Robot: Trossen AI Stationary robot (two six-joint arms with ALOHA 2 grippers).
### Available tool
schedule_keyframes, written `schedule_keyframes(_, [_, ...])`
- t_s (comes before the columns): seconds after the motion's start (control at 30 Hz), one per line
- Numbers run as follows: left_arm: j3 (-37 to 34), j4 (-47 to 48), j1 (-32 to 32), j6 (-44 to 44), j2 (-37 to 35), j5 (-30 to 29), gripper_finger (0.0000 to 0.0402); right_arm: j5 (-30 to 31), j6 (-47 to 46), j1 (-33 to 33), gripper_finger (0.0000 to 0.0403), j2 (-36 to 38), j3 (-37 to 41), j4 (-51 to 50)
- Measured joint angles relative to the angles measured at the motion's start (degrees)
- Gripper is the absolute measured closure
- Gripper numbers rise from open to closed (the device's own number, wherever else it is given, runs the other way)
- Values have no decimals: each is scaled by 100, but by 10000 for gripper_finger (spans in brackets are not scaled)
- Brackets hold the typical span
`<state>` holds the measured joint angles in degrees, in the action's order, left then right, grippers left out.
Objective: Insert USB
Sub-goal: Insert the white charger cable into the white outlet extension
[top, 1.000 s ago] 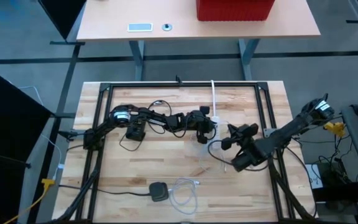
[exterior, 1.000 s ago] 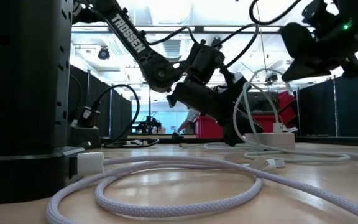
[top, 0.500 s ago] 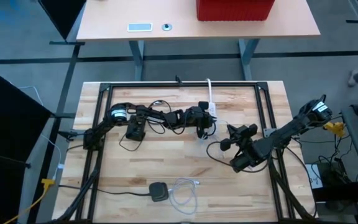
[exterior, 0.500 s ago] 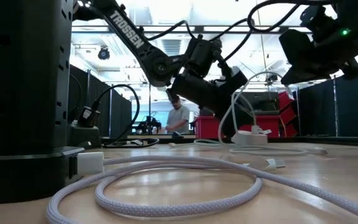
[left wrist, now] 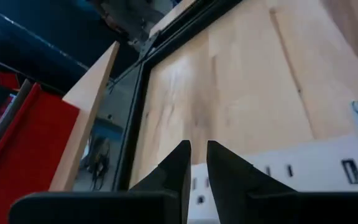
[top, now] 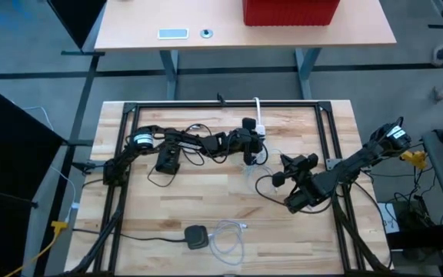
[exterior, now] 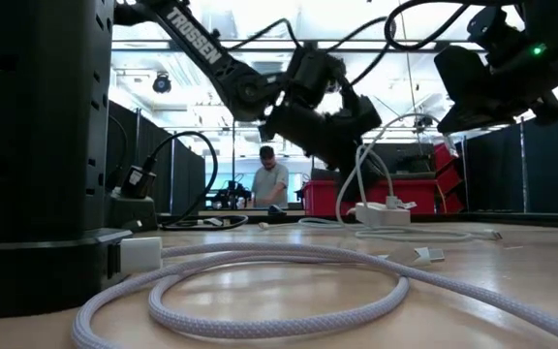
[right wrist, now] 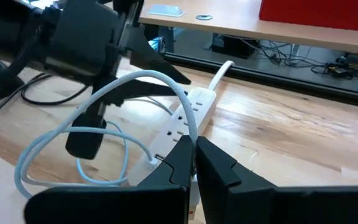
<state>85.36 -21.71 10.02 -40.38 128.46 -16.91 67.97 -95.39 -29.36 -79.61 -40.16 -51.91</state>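
– Where are the two arms?
– Both reach into the middle of the counter. The left tool hangs just above the white power strip, which lies towards the far edge of the counter. The right tool sits nearer the right side, pointing at that same strip.

– Are they gripping anything?
– The right tool is pressed together. A white cable arcs from under the left tool over to the right tool's tips, but I cannot tell whether it is pinched there or just passing behind. The left tool is nearly closed, but I cannot tell whether it holds anything.

– So where is the cable?
– It loops in the air between the two tools, above the strip, and more of it lies curled on the counter close to the right tool.

– Anything else about?
– A second cable lies coiled near the front edge, beside a small black puck. A red box stands on another table beyond, and a person stands far back in the room
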Motion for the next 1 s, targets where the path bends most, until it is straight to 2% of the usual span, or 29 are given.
schedule_keyframes(0.17, [0, 922, 0, -101, -421, -374, 361, -142, 212, -2, 403, 2, 0, 18])
schedule_keyframes(0.27, [0, 1604, 0, 222, -766, -442, 361, -227, 503, -11, 403, 118, 0, 41])
schedule_keyframes(0.37, [-22, 1943, 1, 749, -1103, 244, 361, -247, 828, -11, 403, 308, 0, 53])
schedule_keyframes(0.43, [-82, 1862, 0, 1082, -1303, 1106, 361, -225, 1254, -11, 403, 424, 0, 66])
schedule_keyframes(0.53, [-181, 1708, -14, 1377, -1483, 2230, 361, -195, 2559, -11, 403, 461, 0, 278])
schedule_keyframes(0.6, [-236, 1702, -26, 1469, -1515, 2610, 361, -194, 3412, 4, 403, 441, 0, 502])
schedule_keyframes(0.7, [-256, 1722, -24, 1546, -1515, 2842, 361, -135, 4379, 66, 403, 352, 0, 852])
schedule_keyframes(0.83, [-258, 1705, -22, 1709, -1487, 2811, 357, 89, 5269, 66, 403, 296, -19, 927])
schedule_keyframes(1.0, [-260, 1665, -22, 1902, -1482, 2806, 318, 74, 5885, 131, 403, 293, -20, 923])
